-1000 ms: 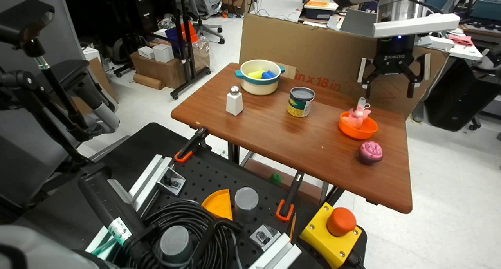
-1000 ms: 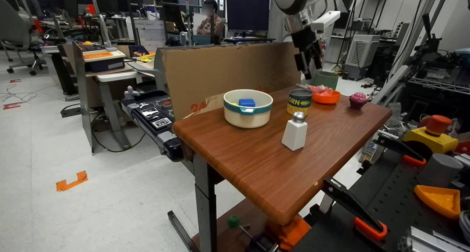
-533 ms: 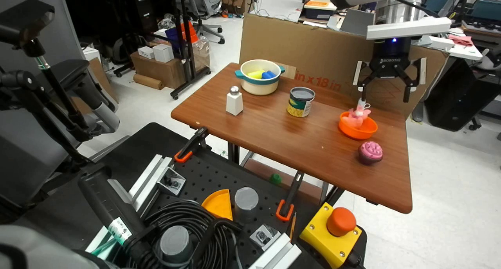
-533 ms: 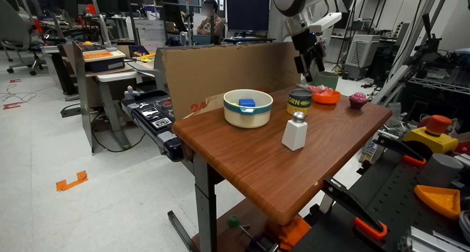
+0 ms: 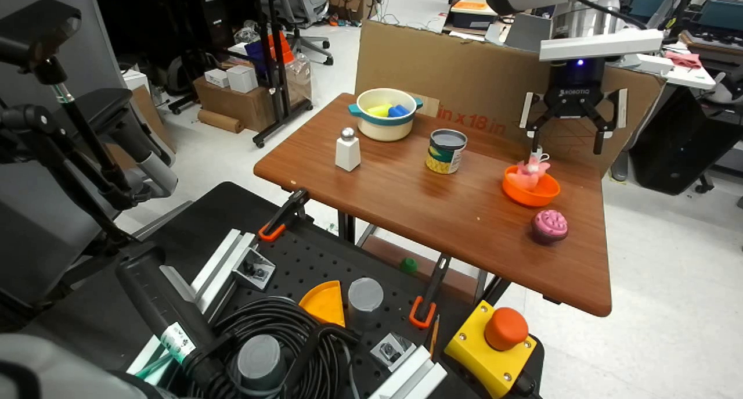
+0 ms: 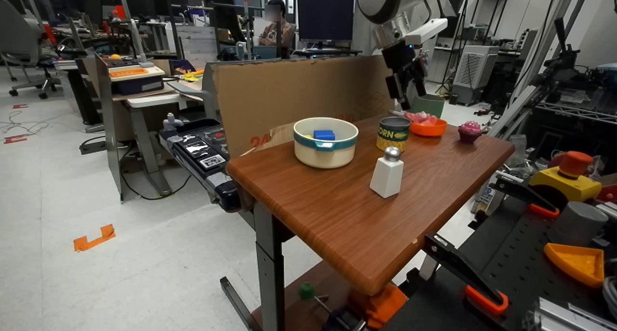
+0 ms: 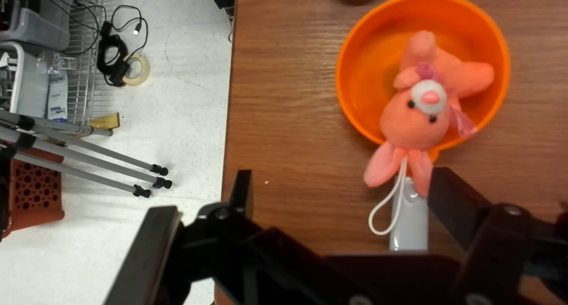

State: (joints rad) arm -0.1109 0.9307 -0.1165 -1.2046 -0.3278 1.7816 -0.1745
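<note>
Robotic fingers (image 7: 457, 203), spread wide, hang above a wood-grain counter (image 5: 464, 230) where a pink plush rabbit (image 7: 417, 120) lies in a round orange bowl (image 7: 366, 65). In the wrist view, the bowl sits at one o'clock from the gap between the fingers. The rabbit's head rests near the bowl's six o'clock rim, face turned to the camera, its ears spilling over the edge beside a looped white cord (image 7: 402, 178). A pale grey handle-like piece (image 7: 410, 220) extends from beneath the ears toward six o'clock, just beside one finger in that view; where it joins is hidden.

In an exterior view, a pink-topped cupcake (image 5: 549, 227) stands at five o'clock from the bowl, a corn can (image 5: 446, 152) at ten o'clock. From the can, a cream pot (image 5: 384, 129) with a teal band stands at ten o'clock, holding yellow (image 5: 378, 110) and blue pieces (image 5: 398, 111), while a white shaker (image 5: 347, 154) stands upright at nine. A cardboard panel (image 5: 453, 74) rises along the counter's far edge.
</note>
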